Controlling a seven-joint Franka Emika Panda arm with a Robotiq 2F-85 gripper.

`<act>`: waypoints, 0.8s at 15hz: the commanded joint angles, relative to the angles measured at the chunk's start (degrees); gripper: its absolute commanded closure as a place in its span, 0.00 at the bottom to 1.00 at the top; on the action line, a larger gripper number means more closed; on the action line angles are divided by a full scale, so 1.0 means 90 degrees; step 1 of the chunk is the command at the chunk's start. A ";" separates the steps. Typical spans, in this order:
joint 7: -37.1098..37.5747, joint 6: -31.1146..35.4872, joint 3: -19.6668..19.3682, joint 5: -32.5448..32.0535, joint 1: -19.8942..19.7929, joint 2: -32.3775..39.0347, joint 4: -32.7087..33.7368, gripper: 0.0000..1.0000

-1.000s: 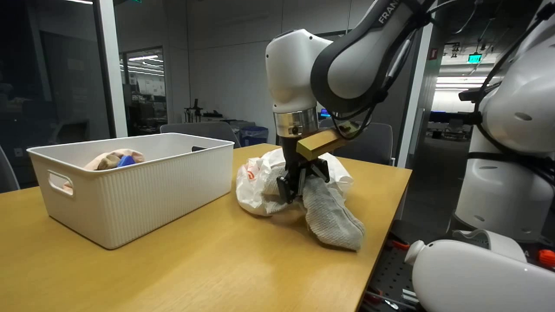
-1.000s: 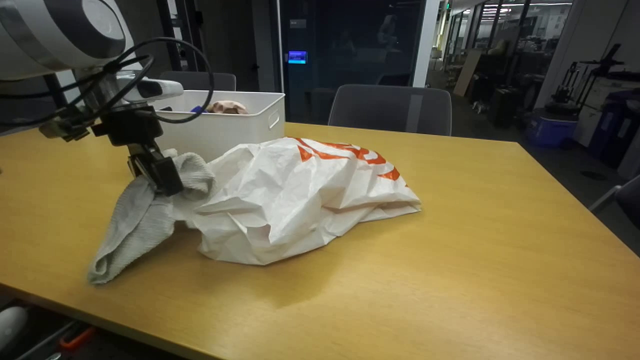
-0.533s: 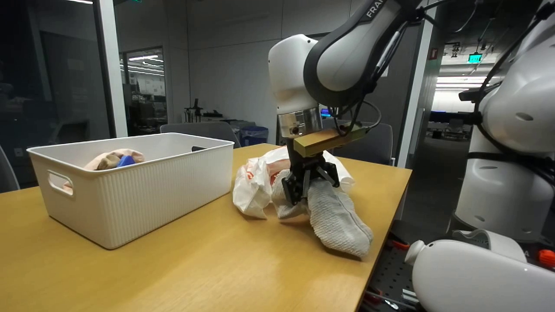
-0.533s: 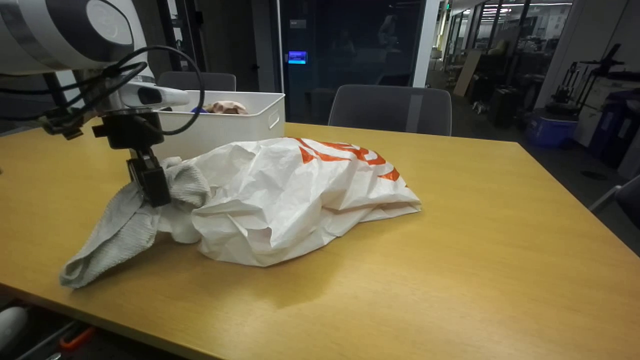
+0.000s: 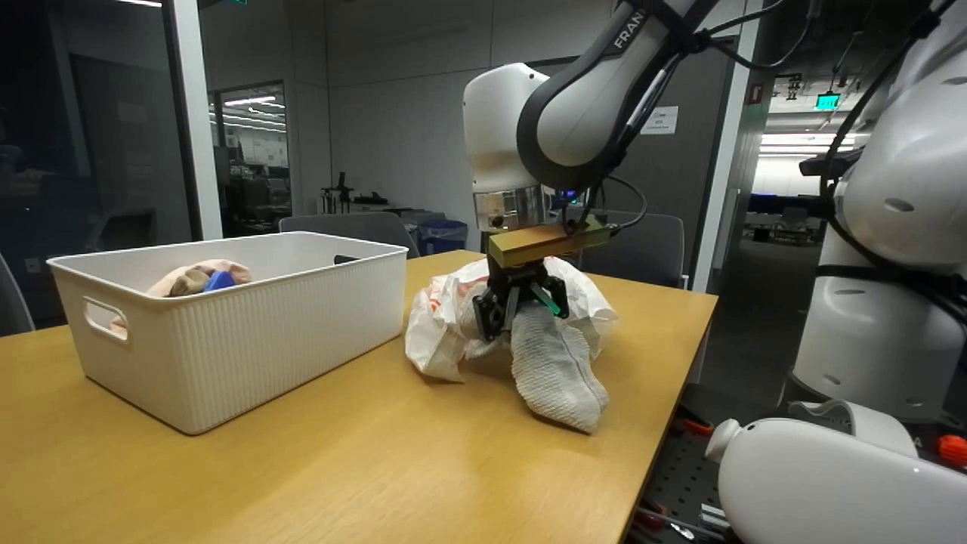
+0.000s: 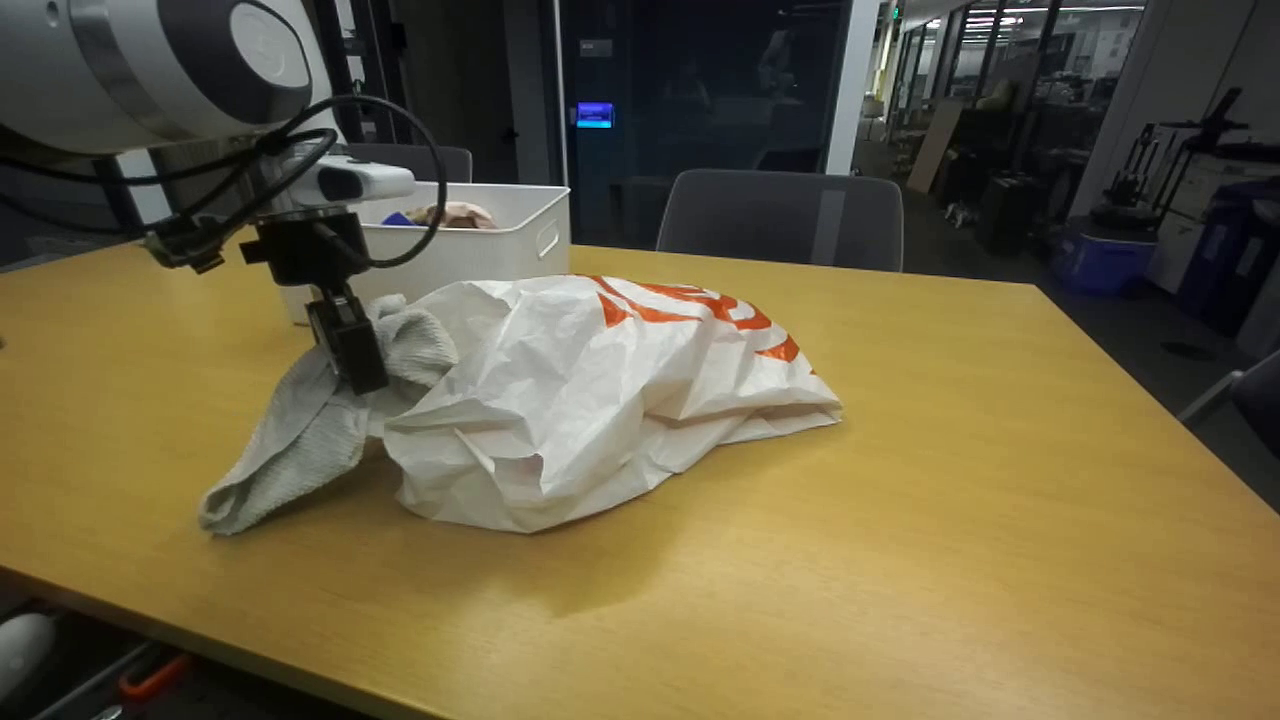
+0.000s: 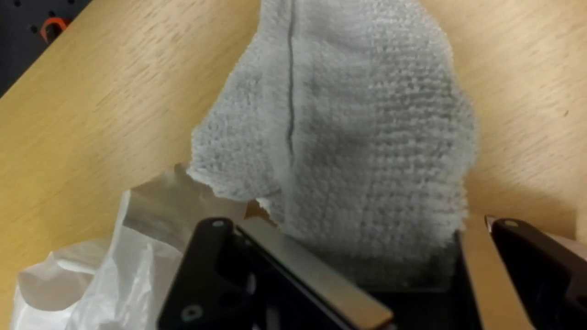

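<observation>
My gripper (image 5: 521, 311) is shut on a grey textured towel (image 5: 555, 378), in front of the bag. The towel hangs from the fingers and its free end slopes down to the table. In an exterior view, the black fingers (image 6: 362, 380) pinch the towel (image 6: 300, 440) beside a crumpled white plastic bag (image 6: 600, 400) with orange print. Another fold of towel sits against the bag's near end; I cannot tell whether part lies inside. In the wrist view, the towel (image 7: 357, 128) fills the middle and runs down between the fingers; the bag (image 7: 128, 275) shows at lower left.
A white ribbed bin (image 5: 295, 340) stands on the wooden table (image 5: 363, 476), holding beige cloth (image 5: 170, 281) and a blue item (image 5: 220, 280). The table's edge is close to the towel. A white robot part (image 5: 831, 483) lies beyond that edge. Chairs (image 6: 780, 220) stand behind.
The gripper with the towel first drew away from the bag, then came back toward it. The towel's free end has swung back with it. The bag has barely moved.
</observation>
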 commanded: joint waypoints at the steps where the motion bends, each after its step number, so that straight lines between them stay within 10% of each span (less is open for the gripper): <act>1: 0.0597 -0.0063 -0.0191 -0.0523 -0.0242 0.0597 0.0626 0.95; 12: 0.1897 -0.0506 -0.0890 -0.1730 -0.0112 0.1481 0.1454 0.94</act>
